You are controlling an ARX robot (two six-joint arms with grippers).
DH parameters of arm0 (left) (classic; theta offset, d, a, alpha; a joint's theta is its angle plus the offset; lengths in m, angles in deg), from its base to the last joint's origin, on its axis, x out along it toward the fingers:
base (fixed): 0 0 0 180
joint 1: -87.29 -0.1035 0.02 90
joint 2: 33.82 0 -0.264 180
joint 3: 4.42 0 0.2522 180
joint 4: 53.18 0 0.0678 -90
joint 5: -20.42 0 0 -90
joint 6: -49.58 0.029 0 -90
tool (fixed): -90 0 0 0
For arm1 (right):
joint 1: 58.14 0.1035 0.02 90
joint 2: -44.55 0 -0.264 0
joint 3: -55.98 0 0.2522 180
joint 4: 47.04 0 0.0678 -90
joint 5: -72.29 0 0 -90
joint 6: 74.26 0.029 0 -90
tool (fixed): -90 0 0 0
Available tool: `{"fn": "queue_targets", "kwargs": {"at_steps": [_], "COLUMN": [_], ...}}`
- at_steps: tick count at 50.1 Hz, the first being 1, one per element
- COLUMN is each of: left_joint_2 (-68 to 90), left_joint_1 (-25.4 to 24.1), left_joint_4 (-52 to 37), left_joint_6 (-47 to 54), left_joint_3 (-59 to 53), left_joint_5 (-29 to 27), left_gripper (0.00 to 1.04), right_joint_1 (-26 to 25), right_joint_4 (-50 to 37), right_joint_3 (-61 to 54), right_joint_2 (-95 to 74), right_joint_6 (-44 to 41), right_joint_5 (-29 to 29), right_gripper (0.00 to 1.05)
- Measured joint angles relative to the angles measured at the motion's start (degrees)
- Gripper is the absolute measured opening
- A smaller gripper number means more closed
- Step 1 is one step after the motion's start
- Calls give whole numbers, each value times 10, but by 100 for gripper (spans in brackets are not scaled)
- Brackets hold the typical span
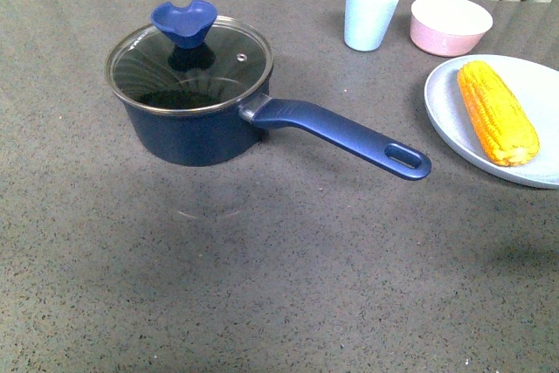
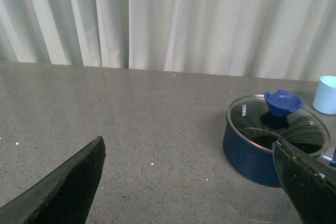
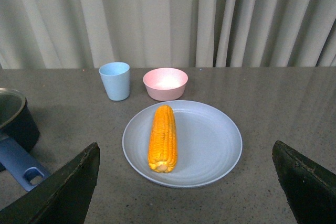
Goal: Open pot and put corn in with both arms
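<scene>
Pot (image 1: 188,133) on grey countertop (image 1: 262,286), glass lid (image 1: 189,63) with blue knob (image 1: 183,22) on, handle (image 1: 345,135) pointing toward plate (image 1: 441,107). Corn (image 1: 496,111) lies on plate, right of pot. Left gripper (image 2: 187,145) spread wide, empty. Right gripper (image 3: 186,148) spread wide, empty, facing corn.

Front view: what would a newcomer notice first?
The dark blue pot sits left of centre on the grey table, glass lid still on, long handle pointing right. At the right edge, a bright yellow-orange corn cob lies on a pale blue plate, with a cup and pink bowl behind.
</scene>
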Motion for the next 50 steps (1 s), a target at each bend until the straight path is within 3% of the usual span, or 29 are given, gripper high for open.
{"fn": "queue_targets", "kwargs": {"at_steps": [31, 33, 35, 50], "left_joint_2": [0, 32, 98, 472], "left_joint_1": [0, -6, 1, 60], "left_joint_4": [0, 69, 94, -198], "left_joint_6": [0, 6, 9, 2], "left_joint_3": [0, 24, 49, 121], "left_joint_5": [0, 42, 46, 43], "left_gripper": [96, 96, 96, 96], "right_joint_1": [0, 0, 0, 0], "right_joint_4": [0, 0, 0, 0], "right_joint_3": [0, 0, 0, 0], "right_joint_2": [0, 0, 0, 0], "right_joint_6": [0, 0, 0, 0], "right_joint_5": [0, 0, 0, 0], "right_gripper": [96, 96, 96, 96]}}
